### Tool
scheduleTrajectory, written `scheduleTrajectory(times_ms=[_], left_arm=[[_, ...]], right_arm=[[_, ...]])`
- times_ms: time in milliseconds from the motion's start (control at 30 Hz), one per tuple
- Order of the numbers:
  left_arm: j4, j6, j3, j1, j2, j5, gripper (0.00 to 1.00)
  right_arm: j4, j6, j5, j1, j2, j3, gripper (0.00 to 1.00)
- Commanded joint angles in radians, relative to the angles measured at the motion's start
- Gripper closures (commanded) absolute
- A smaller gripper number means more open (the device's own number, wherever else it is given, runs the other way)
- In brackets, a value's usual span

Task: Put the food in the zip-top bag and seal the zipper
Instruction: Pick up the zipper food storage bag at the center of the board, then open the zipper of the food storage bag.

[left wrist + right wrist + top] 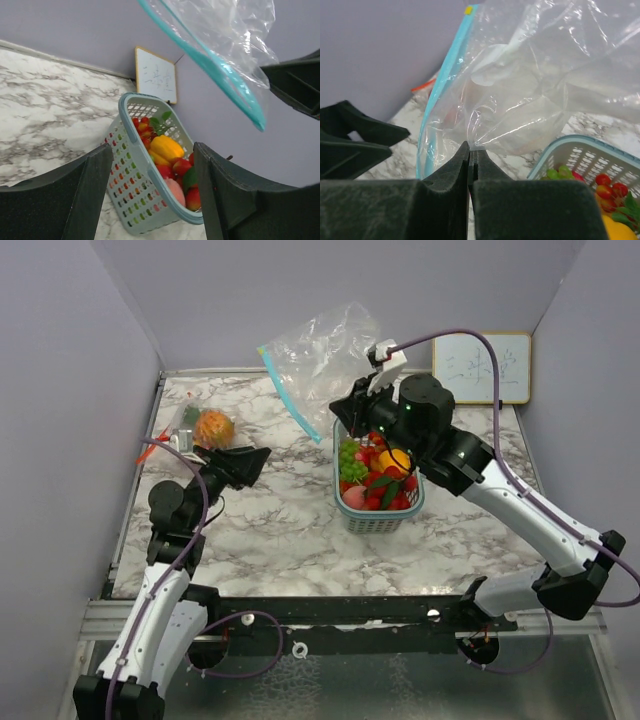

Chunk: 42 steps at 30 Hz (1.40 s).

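Observation:
My right gripper [355,405] is shut on the clear zip-top bag [320,355] and holds it in the air above the table; its teal zipper strip [290,395] hangs toward the left. In the right wrist view the jaws pinch the plastic [485,135]. The food [375,475], green grapes, strawberries, a yellow pepper and a pink peach, fills a teal mesh basket [385,520] under the right arm. My left gripper [258,462] is open and empty, left of the basket; its view shows the basket [130,175] and the bag [220,45]. An orange [214,428] lies at the back left.
A small whiteboard [487,367] leans on the back wall at the right. An orange-red strip [148,450] and small items lie beside the orange near the left table edge. Walls close in on the left, back and right.

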<state>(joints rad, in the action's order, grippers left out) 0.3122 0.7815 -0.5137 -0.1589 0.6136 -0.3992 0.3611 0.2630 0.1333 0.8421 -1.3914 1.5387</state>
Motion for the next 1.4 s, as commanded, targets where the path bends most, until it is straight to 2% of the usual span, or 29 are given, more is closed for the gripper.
scheduleTrajectory(times_ms=[0, 200, 367, 800, 1000, 1033, 1100, 1300, 1367], left_arm=[[0.403, 0.294, 0.053, -0.001, 0.051, 0.013, 0.32], [0.847, 0.464, 0.125, -0.001, 0.148, 0.097, 0.24], [1.074, 0.587, 0.086, -0.002, 0.274, 0.07, 0.21], [1.086, 0.619, 0.042, -0.04, 0.38, 0.071, 0.25], [1.112, 0.611, 0.036, -0.062, 0.424, 0.072, 0.35], [1.129, 0.613, 0.037, -0.066, 0.434, 0.072, 0.38], [1.158, 0.622, 0.042, -0.072, 0.451, 0.07, 0.53], [1.239, 0.638, 0.066, -0.077, 0.475, 0.079, 0.7], [1.248, 0.636, 0.063, -0.077, 0.48, 0.083, 0.86]], right_arm=[[-0.129, 0.069, -0.11, -0.008, 0.082, -0.053, 0.99], [-0.22, 0.133, -0.238, -0.014, 0.141, -0.11, 0.99], [-0.248, 0.149, -0.28, -0.014, 0.157, -0.131, 0.99], [-0.29, 0.161, -0.388, -0.014, 0.158, -0.154, 0.99], [-0.295, 0.168, -0.414, -0.014, 0.167, -0.172, 0.99], [-0.295, 0.171, -0.412, -0.014, 0.169, -0.177, 0.99], [-0.297, 0.173, -0.402, -0.014, 0.176, -0.187, 0.99], [-0.298, 0.18, -0.376, -0.014, 0.195, -0.196, 0.99], [-0.294, 0.183, -0.385, -0.015, 0.193, -0.198, 0.99]])
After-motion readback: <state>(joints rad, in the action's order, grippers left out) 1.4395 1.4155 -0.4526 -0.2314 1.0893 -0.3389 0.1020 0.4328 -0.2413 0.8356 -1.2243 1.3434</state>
